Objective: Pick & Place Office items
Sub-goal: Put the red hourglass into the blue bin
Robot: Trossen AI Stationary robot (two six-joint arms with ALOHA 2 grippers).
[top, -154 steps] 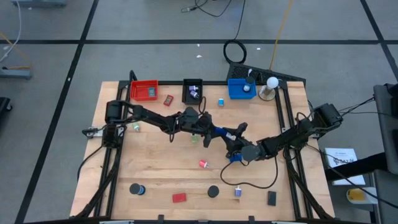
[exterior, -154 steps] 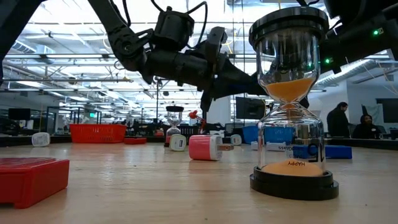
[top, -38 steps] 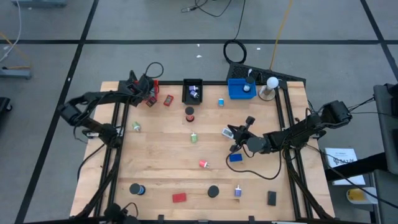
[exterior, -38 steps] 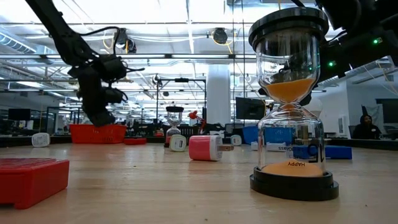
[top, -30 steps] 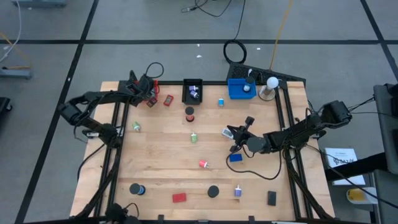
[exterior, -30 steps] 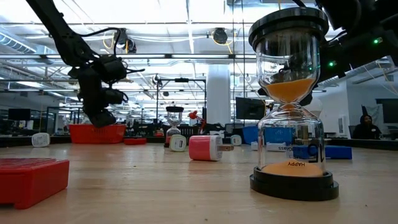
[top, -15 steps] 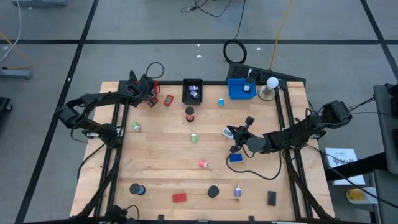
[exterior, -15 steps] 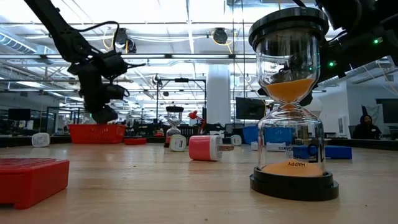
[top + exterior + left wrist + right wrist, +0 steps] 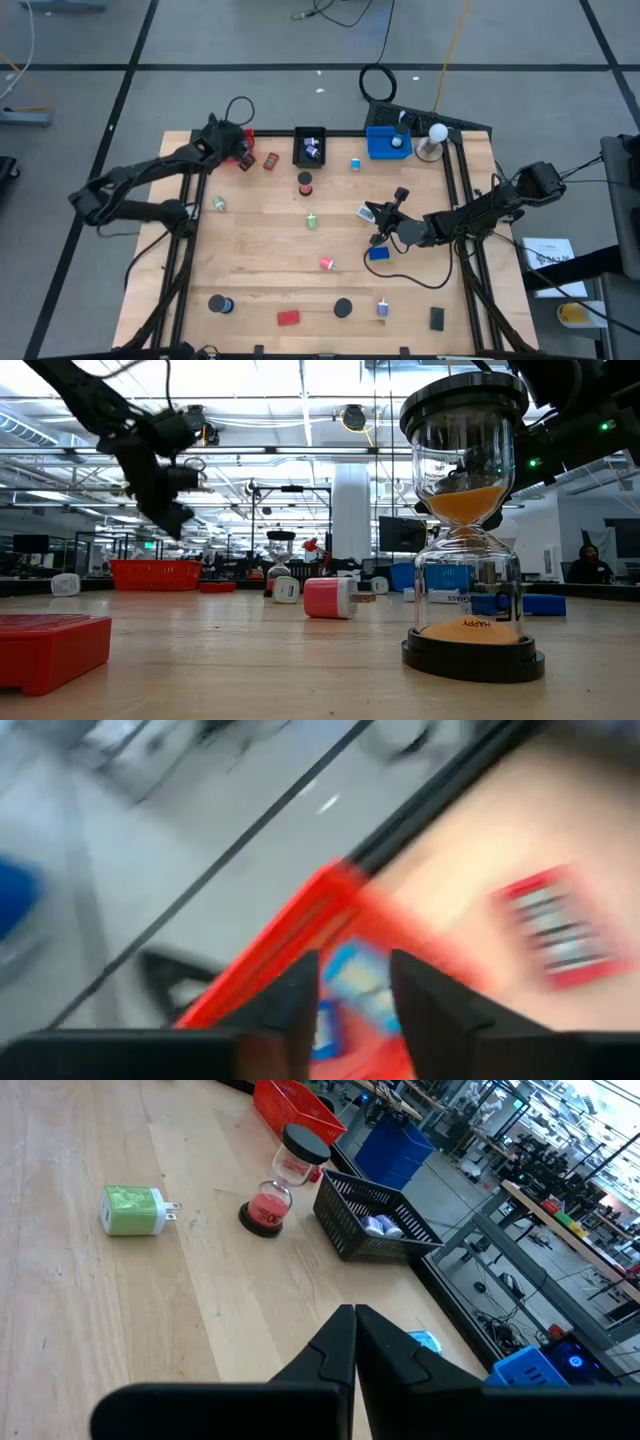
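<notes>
While my left gripper (image 9: 243,152) hung above the red tray (image 9: 243,137) at the far left corner of the bench (image 9: 270,280), its fingers (image 9: 290,1010) stood a little apart with nothing between them. My right gripper (image 9: 380,222) waited near the middle of the bench with fingers together, empty. The office items lay scattered: a red hourglass (image 9: 305,184), a green charger (image 9: 312,222), a red block (image 9: 288,318).
</notes>
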